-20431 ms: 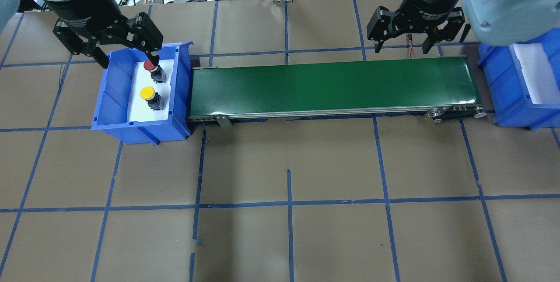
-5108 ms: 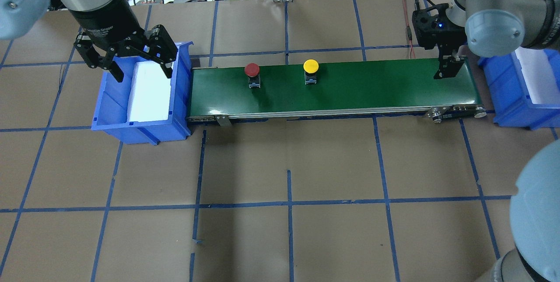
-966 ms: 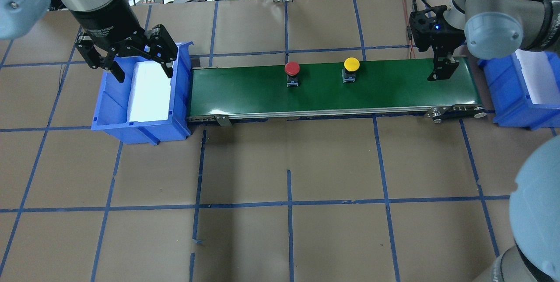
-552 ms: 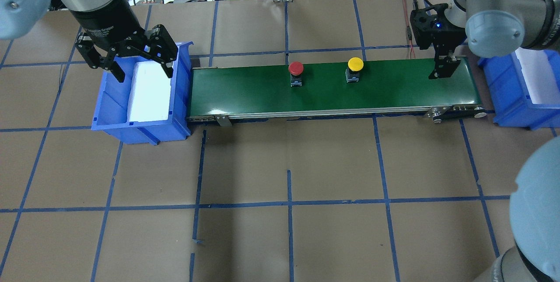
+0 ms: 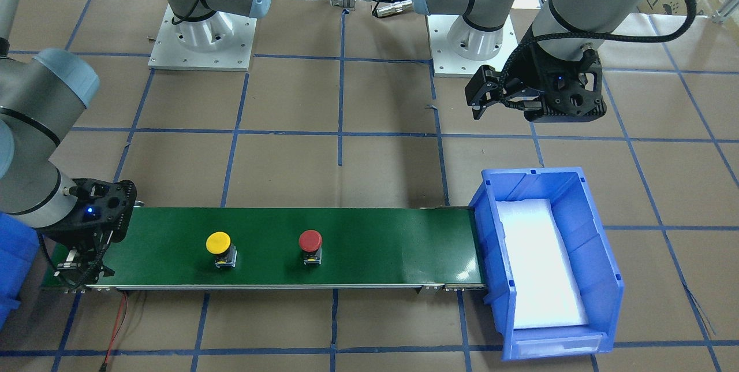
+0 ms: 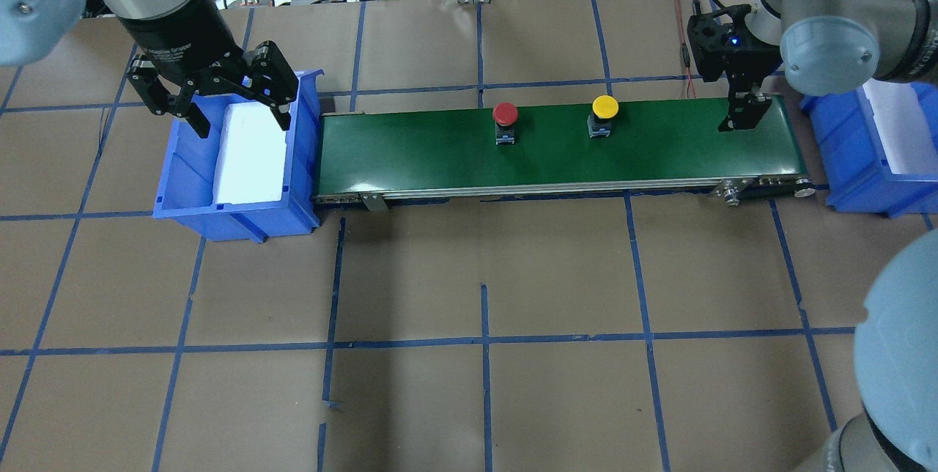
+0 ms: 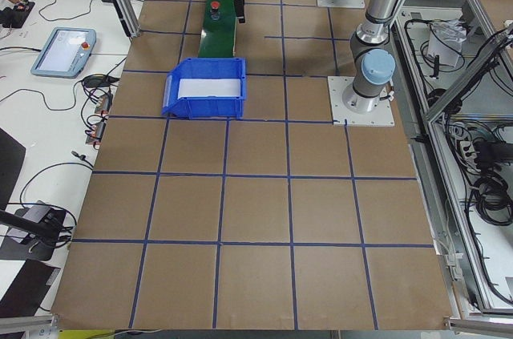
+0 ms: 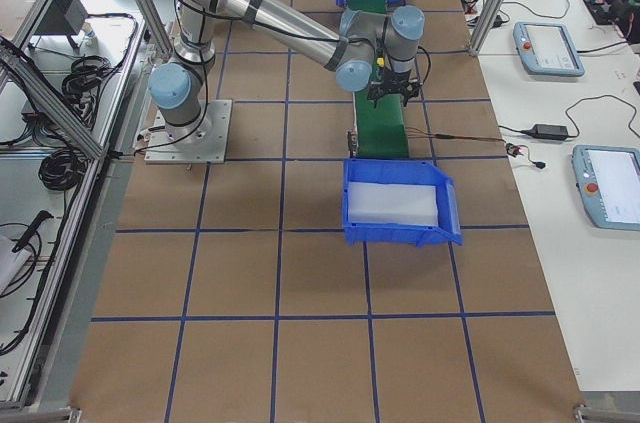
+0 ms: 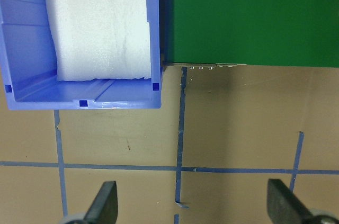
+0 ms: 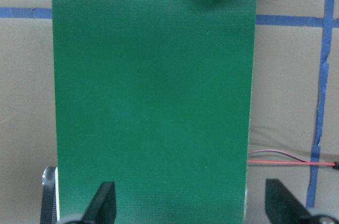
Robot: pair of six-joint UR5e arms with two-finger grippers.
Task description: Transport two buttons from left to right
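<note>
1. The yellow button (image 6: 605, 106) is judged the next thing to be taken. It stands upright on the green belt (image 6: 557, 157), toward the left arm's side of the right gripper (image 6: 741, 122), apart from its fingers, with nothing lying between.
2. The red button (image 6: 506, 114) is found farther along the belt in the same direction, beyond the yellow one, also upright.
3. The right gripper is held low over the belt's right end, its fingers (image 10: 103, 203) spread wide across the belt's width and gripping nothing. In its wrist view only bare belt is seen between them.
4. The line from those fingers to the yellow button runs along the belt's long axis. That gap is being closed by the belt, not by the arm.
5. The right arm is plainly the nearer to both buttons. The left gripper (image 6: 240, 124) is held released above the table beside the left bin (image 6: 183, 186), in which only white foam is seen.
6. The right bin (image 6: 843, 157) lies just behind the right fingers, on the side away from the buttons. Neither button has been delivered yet.
</note>
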